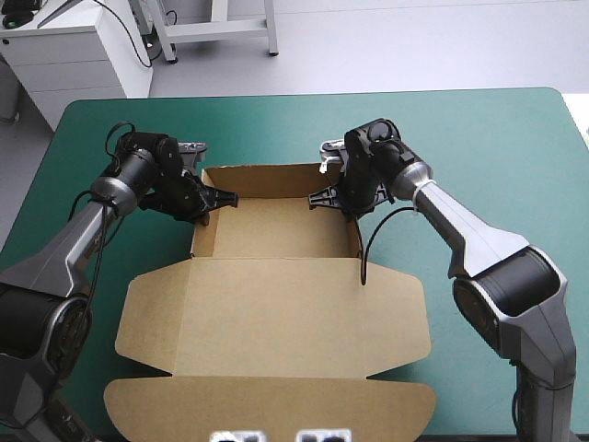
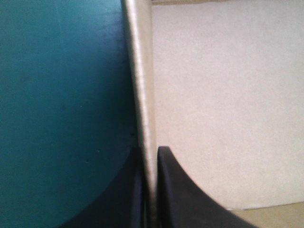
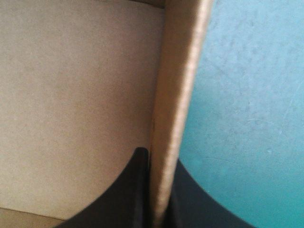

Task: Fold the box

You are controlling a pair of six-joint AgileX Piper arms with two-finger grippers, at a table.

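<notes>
The brown box lies mid-table as an open tray with raised far, left and right walls, its lid spread flat toward the near edge. My left gripper is shut on the box's left wall, one black finger inside the tray, the other outside over the teal-green cover. At the opposite side my right gripper is shut on the box's right wall, with one finger inside and one outside.
Teal-green cover stretches free to the right, to the left and beyond the box. The lid's flaps reach close to the table's near edge. A black cable hangs over the tray's right corner.
</notes>
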